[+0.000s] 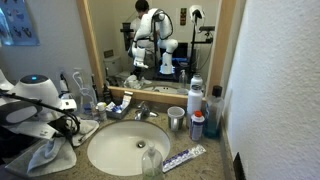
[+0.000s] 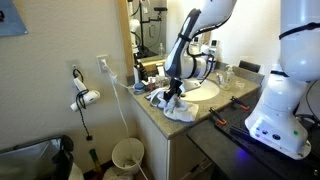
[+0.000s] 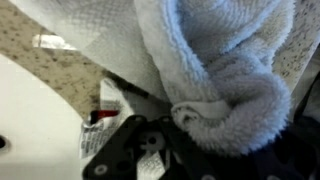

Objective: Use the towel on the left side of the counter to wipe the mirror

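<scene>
A clear pump bottle [image 1: 150, 160] stands at the bench's [image 1: 214, 160] front edge, its contents unclear. Near the left edge the claw [image 2: 174, 97] is clamped on the bunched towel [image 2: 183, 110]. Further back is a steel cup [image 1: 176, 118], then the mirror [image 1: 160, 40].

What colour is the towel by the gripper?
The towel is plain pale blue terry, with no pattern; clearest in the wrist view.
</scene>
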{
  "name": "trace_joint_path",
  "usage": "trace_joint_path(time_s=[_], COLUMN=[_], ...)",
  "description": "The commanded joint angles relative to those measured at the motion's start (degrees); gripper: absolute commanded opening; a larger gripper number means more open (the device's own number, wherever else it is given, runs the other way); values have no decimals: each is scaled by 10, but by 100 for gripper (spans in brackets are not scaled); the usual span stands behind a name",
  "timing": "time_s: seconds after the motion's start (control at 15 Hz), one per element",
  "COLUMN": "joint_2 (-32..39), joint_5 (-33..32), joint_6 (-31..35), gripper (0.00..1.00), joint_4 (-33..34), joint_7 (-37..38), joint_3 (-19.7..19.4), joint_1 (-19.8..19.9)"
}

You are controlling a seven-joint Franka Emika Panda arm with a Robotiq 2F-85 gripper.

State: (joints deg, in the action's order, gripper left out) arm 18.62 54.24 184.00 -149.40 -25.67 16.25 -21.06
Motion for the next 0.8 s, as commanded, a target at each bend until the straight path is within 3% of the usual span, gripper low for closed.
trace_joint_path(time_s=[0.0, 0.07, 0.13, 0.2, 0.4, 0.73], joint_2=[-76, -92, -109, -124, -145, -116], joint_5=[-15, -108, -140, -111, -168, -241], joint_6=[2, 11, 10, -2, 8, 34], gripper=[9, 9, 9, 9, 8, 8], joint_4=[-42, -61, -66, -59, -54, -7], joint_7=[15, 90, 106, 80, 112, 150], joint_3=[-61, -54, -67, -130, -228, -370], joint_1=[-31, 0, 5, -49, -94, -177])
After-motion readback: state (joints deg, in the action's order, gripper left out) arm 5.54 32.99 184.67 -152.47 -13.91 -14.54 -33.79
